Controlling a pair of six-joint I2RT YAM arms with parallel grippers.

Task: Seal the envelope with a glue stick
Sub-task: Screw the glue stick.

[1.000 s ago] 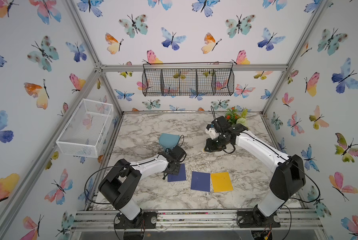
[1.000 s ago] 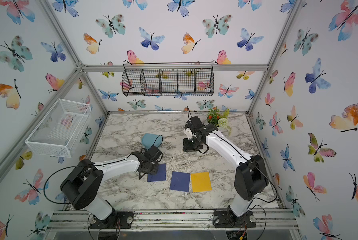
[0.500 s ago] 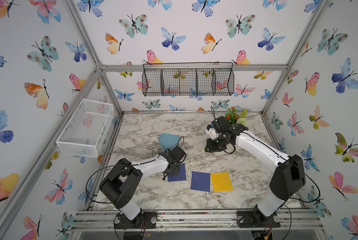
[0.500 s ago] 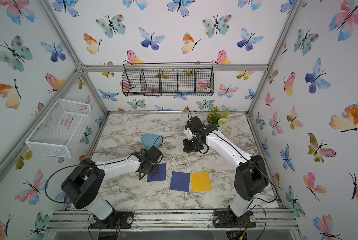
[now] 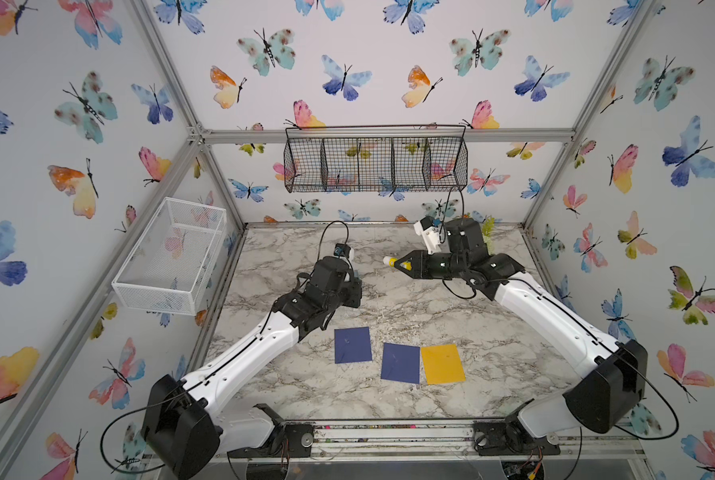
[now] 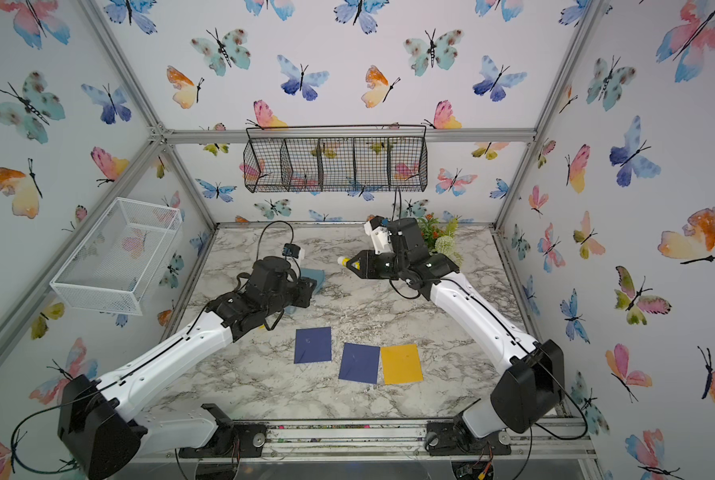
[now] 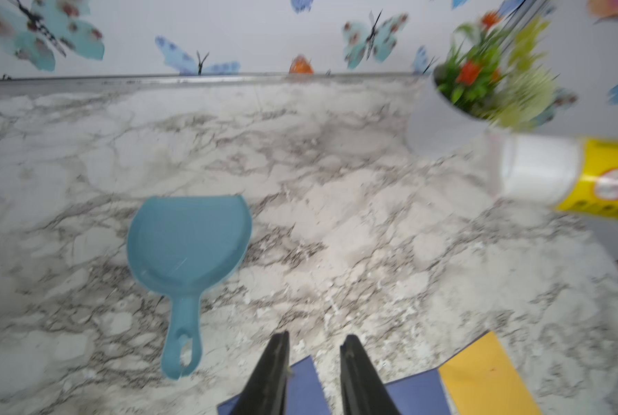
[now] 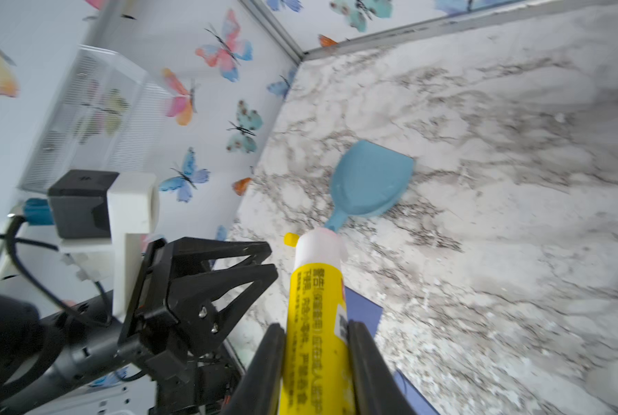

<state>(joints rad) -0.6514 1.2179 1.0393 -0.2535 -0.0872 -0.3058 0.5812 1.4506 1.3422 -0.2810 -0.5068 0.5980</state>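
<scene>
My right gripper [image 8: 316, 332] is shut on the glue stick [image 8: 314, 301], a yellow tube with a white end, held level above the table and pointing left in both top views [image 5: 395, 262] [image 6: 347, 262]. My left gripper [image 7: 314, 345] is open and holds nothing; it hovers just left of the stick's white end [image 8: 271, 258]. Three flat envelopes lie near the table's front: a dark blue one [image 5: 352, 345], a second dark blue one [image 5: 400, 363] and a yellow one [image 5: 443, 364]. A small yellow piece [image 8: 291, 239] shows beside the stick's tip.
A light blue scoop [image 7: 188, 233] lies on the marble behind the left gripper. A potted plant [image 6: 438, 237] stands at the back right. A black wire basket [image 5: 376, 164] hangs on the back wall and a white mesh basket [image 5: 172, 253] on the left wall.
My left gripper has lifted off the far edge of the left blue envelope, moved back and opened. My right gripper has swung from pointing down to pointing left with the glue stick.
</scene>
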